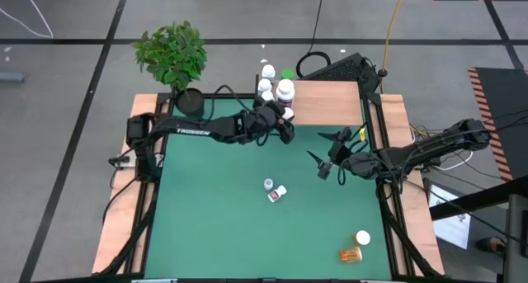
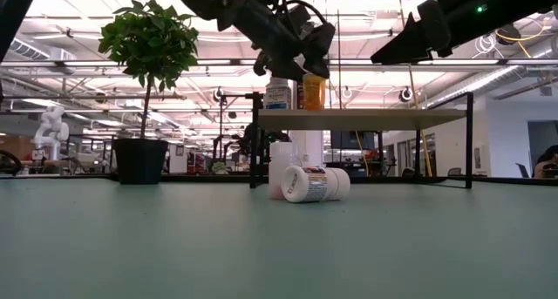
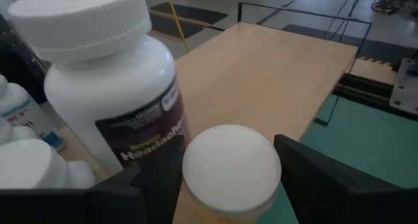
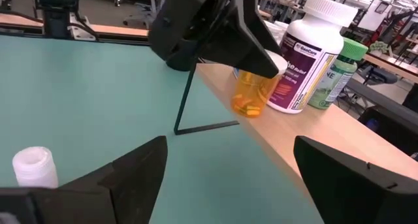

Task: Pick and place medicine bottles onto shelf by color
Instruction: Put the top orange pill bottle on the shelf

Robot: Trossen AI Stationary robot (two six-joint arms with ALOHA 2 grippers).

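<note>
The light-wood shelf stands at the mat's far edge. At its left end stand several white bottles, a large white bottle and a green-capped bottle. My left gripper is at the shelf's near left corner, shut on an amber bottle with a white cap. My right gripper is open and empty above the mat, just in front of the shelf. An upright white bottle and a lying one rest on the mat's middle. My left gripper pinches the amber bottle's white cap between its two fingers, one on each side. The fingers come from above, slanting from the table's left. The bottle is upright, its bottom at the shelf board near the near left corner, next to the large white bottle.
A potted plant stands at the table's far left, beside the shelf. A white-capped bottle and a lying amber bottle are at the mat's near right corner. The shelf's thin black legs stand on the mat.
</note>
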